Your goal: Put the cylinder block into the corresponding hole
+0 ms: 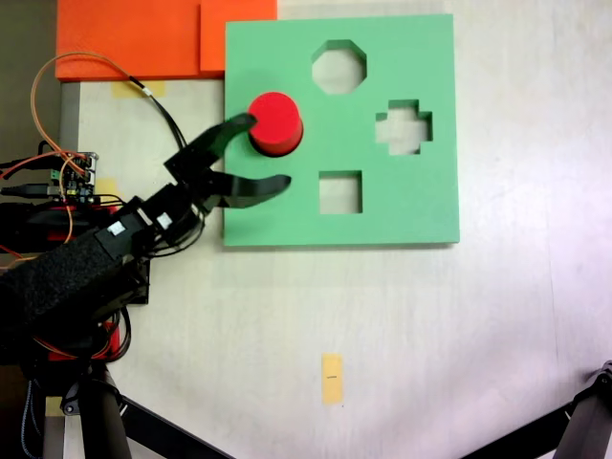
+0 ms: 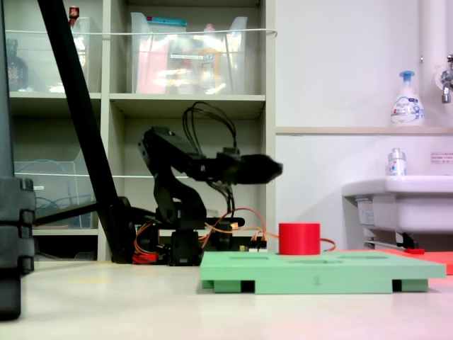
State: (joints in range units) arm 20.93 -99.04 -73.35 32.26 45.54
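The hand [image 1: 273,151] is partly open and empty, one finger tip touching or just beside the left edge of the red cylinder [image 1: 275,122] in the top-down fixed view, the other lower, over the green board [image 1: 421,206]. The side-on fixed view shows the hand [image 2: 272,168] raised above the cylinder [image 2: 299,238]. The cylinder stands upright on the board's left part, where the round hole seems to lie beneath it, so it may already be seated. It is short, bright red, flat-topped.
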